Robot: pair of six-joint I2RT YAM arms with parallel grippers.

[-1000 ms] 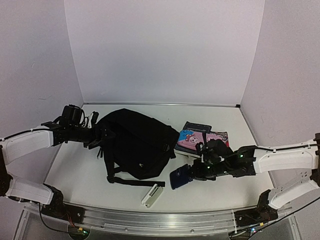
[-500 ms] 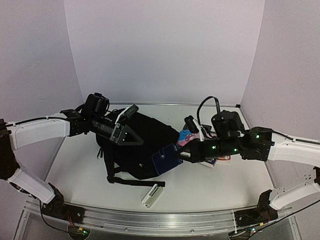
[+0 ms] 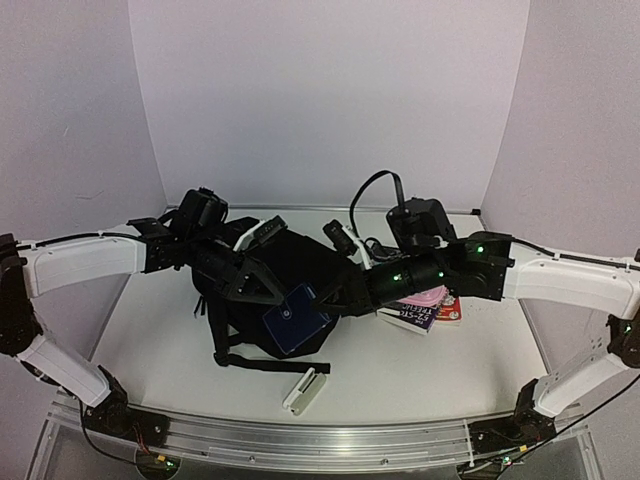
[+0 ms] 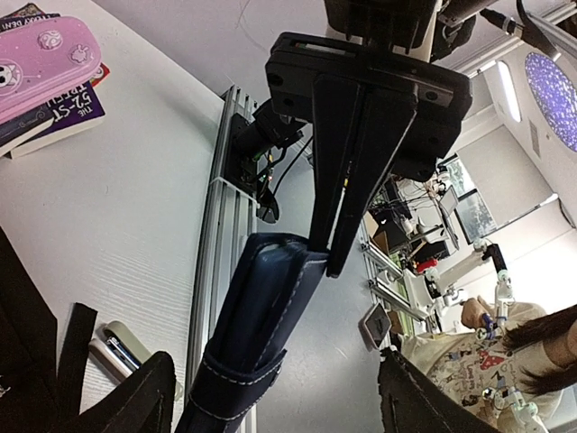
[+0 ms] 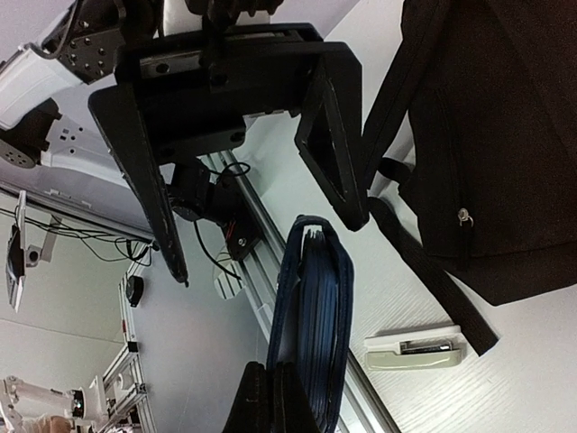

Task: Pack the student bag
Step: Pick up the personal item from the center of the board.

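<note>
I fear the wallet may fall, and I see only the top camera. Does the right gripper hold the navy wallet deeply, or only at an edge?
Observer: Only at an edge. In the left wrist view the right gripper is shut on a narrow strip along one edge of the navy wallet. The rest of the wallet hangs free.
Operator: And the left gripper, is it closed on the wallet too?
Observer: No. In the right wrist view the left gripper is open, with one finger on each side of the wallet's free end. I cannot tell whether a finger touches it.
</note>
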